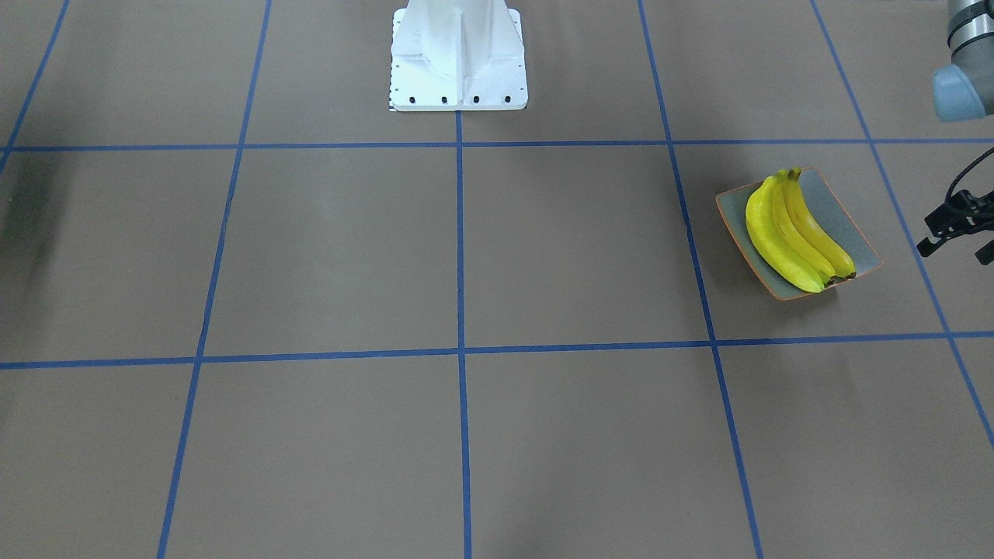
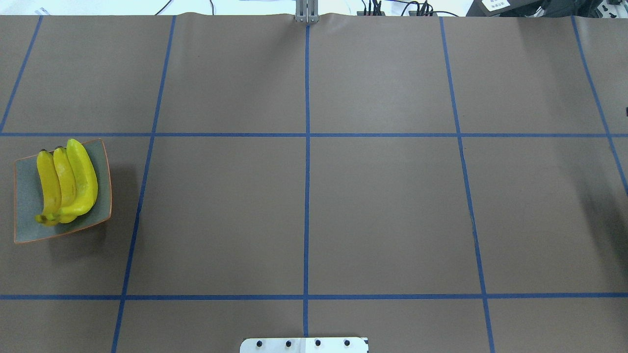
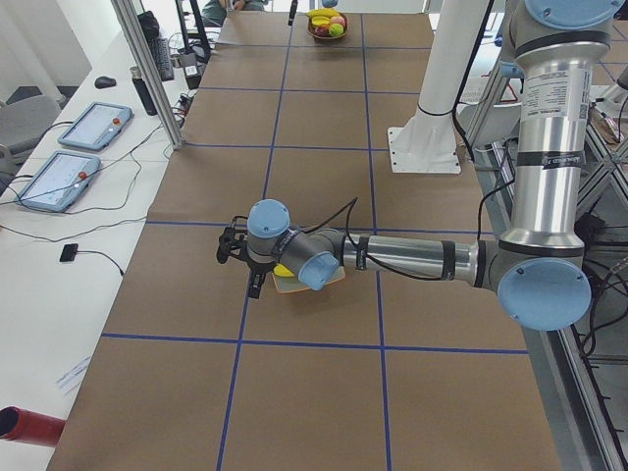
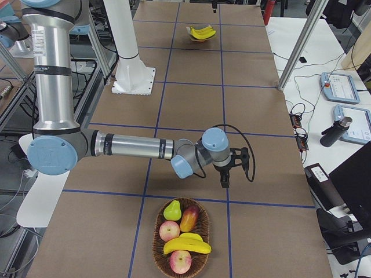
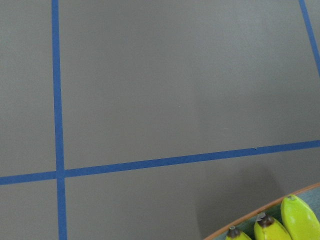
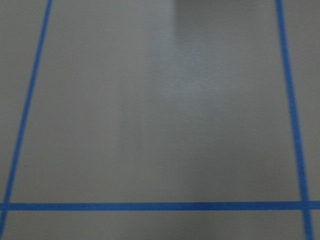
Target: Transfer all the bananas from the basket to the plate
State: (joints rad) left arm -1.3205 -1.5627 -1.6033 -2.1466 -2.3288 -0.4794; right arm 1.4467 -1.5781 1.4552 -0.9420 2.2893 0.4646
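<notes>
Three yellow bananas (image 1: 792, 233) (image 2: 66, 181) lie side by side on the square grey-green plate (image 1: 837, 203) (image 2: 24, 196) on my left side of the table. Their tips (image 5: 295, 217) show at the bottom of the left wrist view. My left gripper (image 1: 959, 244) (image 3: 245, 275) hovers just beyond the plate's outer edge, cut by the frame; it is open. Two bananas lie in the wicker basket (image 4: 157, 246) at the table's right end. My right gripper (image 4: 225, 176) hangs a little short of the basket; it is open.
A pear (image 4: 172, 211), a mango (image 4: 189, 218) and apples (image 4: 169, 231) share the basket. The white robot base (image 1: 458, 62) (image 2: 304, 344) stands mid-table. Tablets (image 3: 59, 180) and cables lie on the side bench, and metal posts (image 4: 298, 49) stand along the far table edge.
</notes>
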